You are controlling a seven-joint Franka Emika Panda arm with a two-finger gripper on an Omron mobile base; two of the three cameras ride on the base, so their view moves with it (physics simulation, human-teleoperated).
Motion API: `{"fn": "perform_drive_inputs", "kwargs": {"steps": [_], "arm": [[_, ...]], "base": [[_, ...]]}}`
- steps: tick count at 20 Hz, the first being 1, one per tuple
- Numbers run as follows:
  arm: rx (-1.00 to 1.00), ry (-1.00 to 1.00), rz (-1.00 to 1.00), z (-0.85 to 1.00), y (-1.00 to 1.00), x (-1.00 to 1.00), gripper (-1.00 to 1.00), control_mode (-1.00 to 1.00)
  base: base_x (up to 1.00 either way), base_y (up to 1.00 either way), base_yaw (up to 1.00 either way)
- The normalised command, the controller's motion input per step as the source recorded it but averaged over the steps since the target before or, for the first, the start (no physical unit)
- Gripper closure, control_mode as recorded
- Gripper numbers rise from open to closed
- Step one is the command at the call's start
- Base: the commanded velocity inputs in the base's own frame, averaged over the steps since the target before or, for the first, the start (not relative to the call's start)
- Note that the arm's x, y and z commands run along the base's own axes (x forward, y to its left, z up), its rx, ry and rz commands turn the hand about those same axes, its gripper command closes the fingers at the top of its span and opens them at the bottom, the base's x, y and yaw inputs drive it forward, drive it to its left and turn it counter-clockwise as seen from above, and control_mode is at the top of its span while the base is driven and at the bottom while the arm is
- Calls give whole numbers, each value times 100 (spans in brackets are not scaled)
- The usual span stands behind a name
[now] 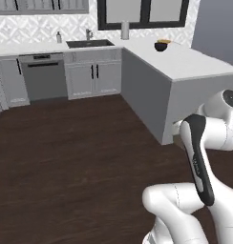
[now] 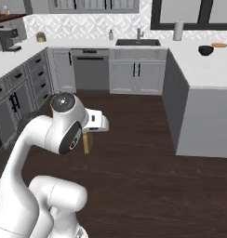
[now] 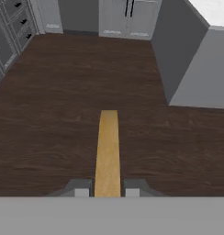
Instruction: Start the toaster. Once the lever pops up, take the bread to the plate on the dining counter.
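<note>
Pinching the thin tan-brown slice of bread [image 3: 108, 151] edge-on, the two-finger gripper [image 3: 107, 192] has its jaws closed against the slice's two flat faces, a dark fingertip [image 3: 80, 189] showing on either side of it in the hand view. Held this way the slice juts straight out from the hand over the dark wooden floor [image 3: 49, 119], which looks like a carrying posture: the arm is folded close over the base, and a grip across the faces should keep the slice from slipping during travel. The hand view gives the grip itself but little of the goal, just a corner of the long white marble-patterned dining counter [image 3: 215, 11] above its grey side panel. The right base view adds what is missing: the slice [image 2: 85, 142] hanging below the white hand, and far off on the counter [image 2: 203, 69] the round orange-brown plate [image 2: 219, 45] just beside a black bowl [image 2: 206, 50]. The left base view shows that bowl [image 1: 161, 46] with the plate [image 1: 164, 41] partly behind it, and the grey-fronted sink cabinets [image 1: 92, 76] along the back wall. Judging by this, toasting is done and the delivery remains.
</note>
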Motion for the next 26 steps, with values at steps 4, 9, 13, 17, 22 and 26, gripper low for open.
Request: {"fn": "perform_drive_inputs", "kwargs": {"steps": [4, 9, 13, 17, 22, 26], "arm": [[0, 0, 0, 0, 0, 0, 100, 100], [0, 0, 0, 0, 0, 0, 100, 100], [0, 0, 0, 0, 0, 0, 100, 100], [0, 0, 0, 0, 0, 0, 100, 100], [0, 0, 0, 0, 0, 0, 100, 100], [0, 0, 0, 0, 0, 0, 100, 100]], "base": [[100, -100, -29], [100, -100, -26], [100, -100, -22], [96, -100, -17], [93, -100, -13], [87, -100, -11]]}}
